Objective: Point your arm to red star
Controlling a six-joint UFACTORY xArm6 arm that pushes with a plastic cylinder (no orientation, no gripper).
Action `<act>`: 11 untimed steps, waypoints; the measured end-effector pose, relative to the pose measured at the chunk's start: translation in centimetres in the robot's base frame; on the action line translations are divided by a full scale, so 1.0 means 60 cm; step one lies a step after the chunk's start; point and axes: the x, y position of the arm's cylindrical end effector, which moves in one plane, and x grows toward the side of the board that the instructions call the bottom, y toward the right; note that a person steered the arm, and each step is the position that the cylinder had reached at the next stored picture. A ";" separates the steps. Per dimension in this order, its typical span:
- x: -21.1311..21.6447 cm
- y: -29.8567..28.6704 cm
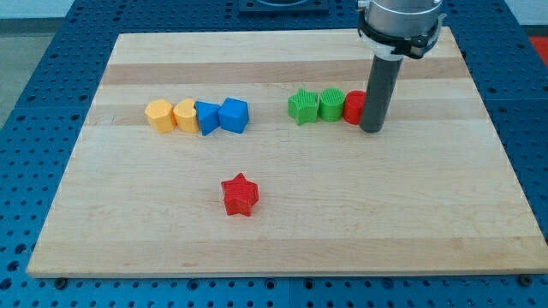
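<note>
Red block (352,108) touches my tip (372,129) — red star (240,194) well apart.

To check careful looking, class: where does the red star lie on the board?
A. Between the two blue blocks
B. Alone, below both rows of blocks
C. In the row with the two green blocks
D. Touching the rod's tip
B: the red star sits by itself toward the view's bottom, apart from both rows and far from my tip.

Single camera, high front angle, whole board (282,231) framed.
</note>
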 end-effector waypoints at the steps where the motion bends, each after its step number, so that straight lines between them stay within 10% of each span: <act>1: -0.007 0.000; 4: 0.050 -0.029; 9: 0.154 -0.398; 11: 0.215 -0.362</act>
